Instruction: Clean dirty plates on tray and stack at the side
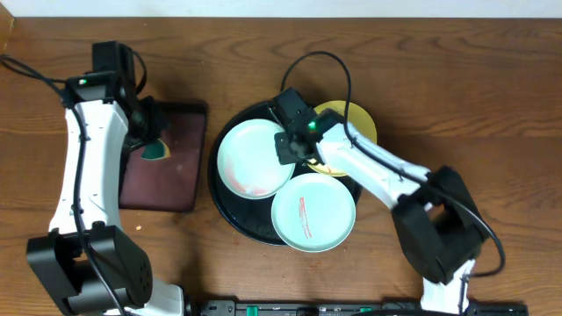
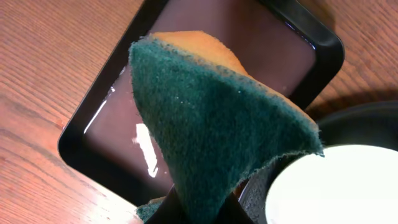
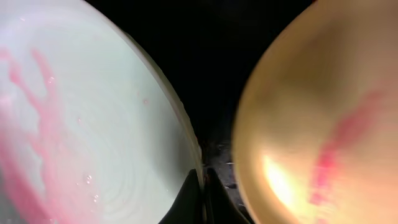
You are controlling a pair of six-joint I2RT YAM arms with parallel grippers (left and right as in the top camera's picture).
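On the round black tray (image 1: 230, 211) lie two mint-green plates. One (image 1: 250, 158) is at the left with a faint red smear, the other (image 1: 313, 212) at the front with a red streak. A yellow plate (image 1: 356, 118) rests on the tray's back right rim, partly under my right arm. My right gripper (image 1: 294, 147) is shut on the right rim of the left mint plate (image 3: 93, 124), its tips (image 3: 203, 193) pinching the edge, with the smeared yellow plate (image 3: 311, 124) beside it. My left gripper (image 1: 154, 145) is shut on a green-and-yellow sponge (image 2: 211, 124) above the maroon tray.
A dark maroon rectangular tray (image 1: 176, 175) lies left of the black tray, seen below the sponge in the left wrist view (image 2: 249, 37). The black tray's rim (image 2: 348, 118) and a pale plate (image 2: 342, 186) show at that view's right. Brown wooden table (image 1: 457, 79) surrounds everything.
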